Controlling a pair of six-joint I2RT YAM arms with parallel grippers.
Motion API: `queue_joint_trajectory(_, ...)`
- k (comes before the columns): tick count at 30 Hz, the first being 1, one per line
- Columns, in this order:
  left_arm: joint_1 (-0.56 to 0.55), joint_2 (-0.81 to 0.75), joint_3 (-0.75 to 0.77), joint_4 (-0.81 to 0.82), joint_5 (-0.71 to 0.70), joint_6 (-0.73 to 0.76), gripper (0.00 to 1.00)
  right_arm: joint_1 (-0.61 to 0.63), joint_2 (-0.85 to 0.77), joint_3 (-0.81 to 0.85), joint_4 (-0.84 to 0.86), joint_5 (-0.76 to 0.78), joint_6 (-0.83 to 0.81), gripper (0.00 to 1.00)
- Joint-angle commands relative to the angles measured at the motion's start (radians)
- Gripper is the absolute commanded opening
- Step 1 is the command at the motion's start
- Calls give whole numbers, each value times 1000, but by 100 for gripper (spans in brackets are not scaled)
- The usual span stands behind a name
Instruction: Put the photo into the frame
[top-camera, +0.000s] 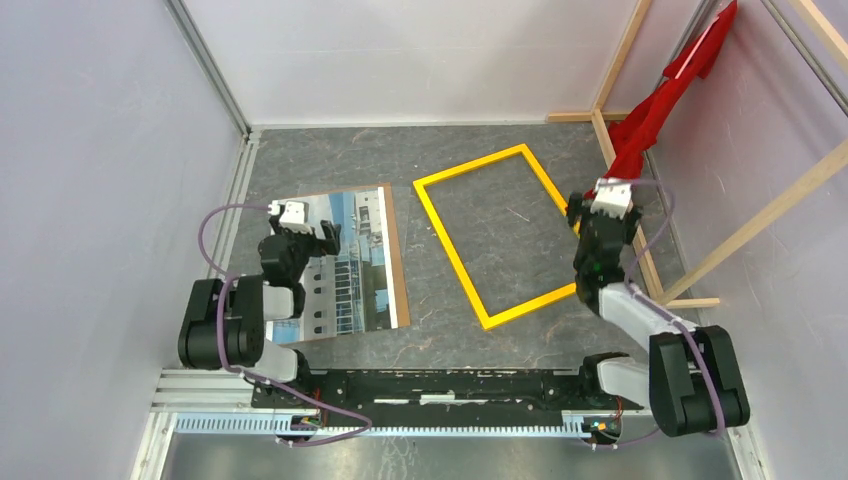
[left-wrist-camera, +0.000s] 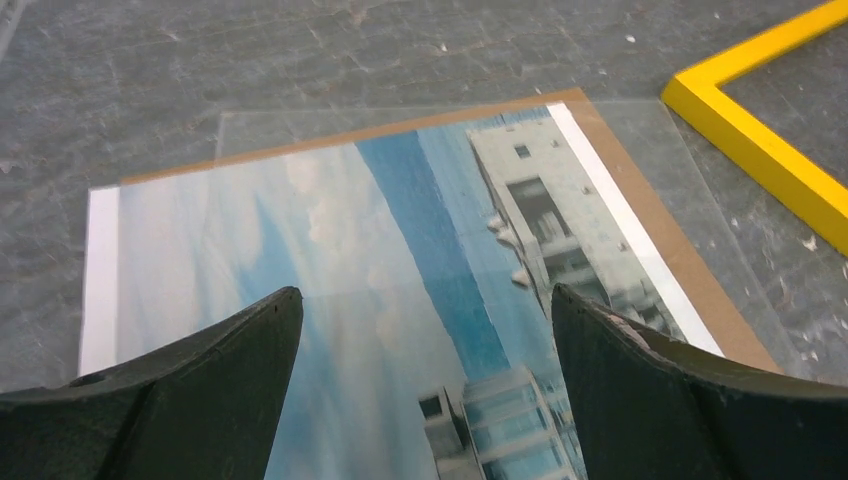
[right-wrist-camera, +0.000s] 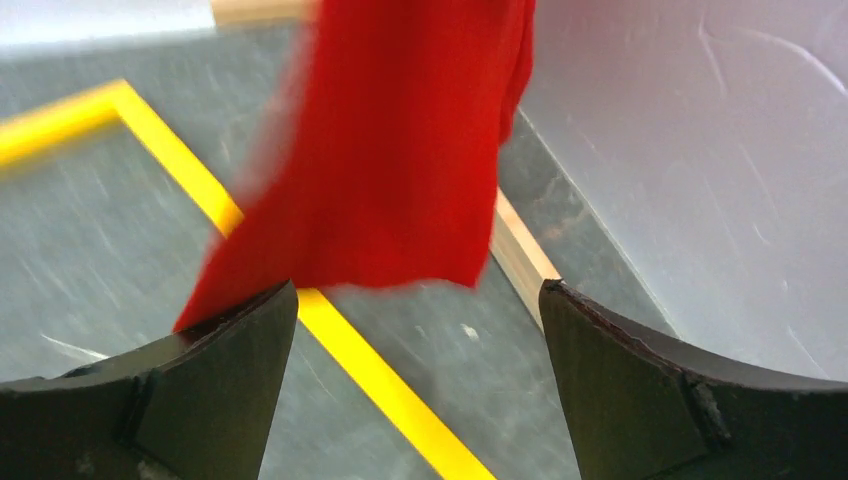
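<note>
Yellow frame (top-camera: 468, 167) lies beside photo (top-camera: 355, 270), not touching.

Red cloth (right-wrist-camera: 400, 150) hangs close before the right tool (right-wrist-camera: 418, 300); wooden beam (right-wrist-camera: 520, 255) lies alongside

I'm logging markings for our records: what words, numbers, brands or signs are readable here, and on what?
None: no readable text shows in any view.
The photo shows only a building and sky, no lettering.
The frame is plain yellow.
The red cloth is blurred and shows no marking.
</note>
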Motion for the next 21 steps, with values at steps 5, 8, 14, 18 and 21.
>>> queue_joint_trajectory(5,45,-119,462,-751,5,-15,100,-41,90,456,-683,-85,445,98)
queue_joint_trajectory(8,59,-98,616,-969,37,0,100,30,130,488,-632,-237,407,98)
queue_joint_trajectory(14,65,-15,893,-1394,48,30,100,309,337,715,-795,-264,262,98)
queue_joint_trajectory(18,65,-29,927,-1468,61,49,100,428,424,756,-794,-363,250,98)
queue_joint_trajectory(21,64,-57,919,-1490,71,43,100,489,472,761,-789,-393,252,98)
